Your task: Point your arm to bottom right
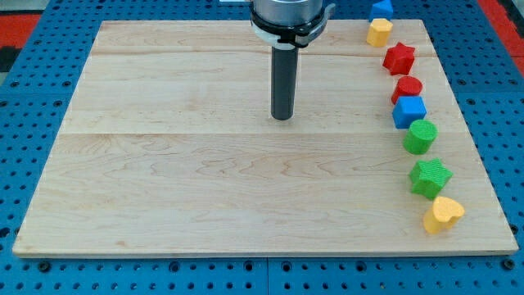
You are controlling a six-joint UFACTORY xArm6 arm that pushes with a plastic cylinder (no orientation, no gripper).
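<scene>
My tip [282,117] rests on the wooden board [180,180] a little above its middle, well to the left of all the blocks. The blocks run in a curved line down the board's right side: a blue block [381,7] at the top edge, a yellow block [378,32], a red star [399,58], a red cylinder [406,88], a blue cube [409,111], a green cylinder [421,136], a green star [430,177] and a yellow heart [443,214] near the bottom right corner. The tip touches none of them.
The board lies on a blue perforated table [24,98]. The arm's silver and black mount [288,16] hangs over the board's top edge.
</scene>
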